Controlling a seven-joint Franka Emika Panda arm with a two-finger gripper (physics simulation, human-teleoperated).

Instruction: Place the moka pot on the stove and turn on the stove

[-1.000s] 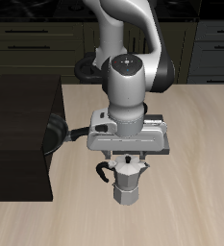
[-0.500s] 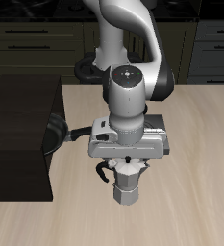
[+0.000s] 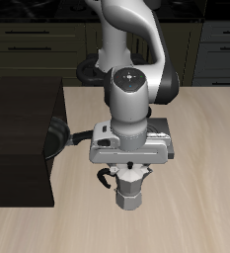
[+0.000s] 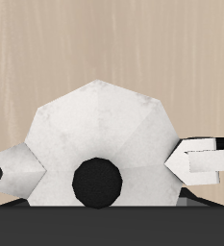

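Observation:
The silver moka pot (image 3: 130, 190) stands upright on the table near its front edge. My gripper (image 3: 131, 170) is straight above it, with one finger on each side of its upper body. In the wrist view the pot's faceted lid (image 4: 99, 125) and black knob (image 4: 96, 181) fill the frame, and both fingers (image 4: 202, 159) touch the lid's edges. The pot still rests on the table. The grey stove (image 3: 170, 126) lies just behind the gripper, mostly hidden by the hand.
A large black box-shaped block (image 3: 18, 138) stands on the table beside the pot. A black frying pan (image 3: 55, 138) lies partly inside it, its handle pointing toward the gripper. Dark cabinets run along the back.
My gripper has come down over the moka pot, so its fingers now flank the pot's top. Over the last half second almost nothing has moved. The pot stays in place.

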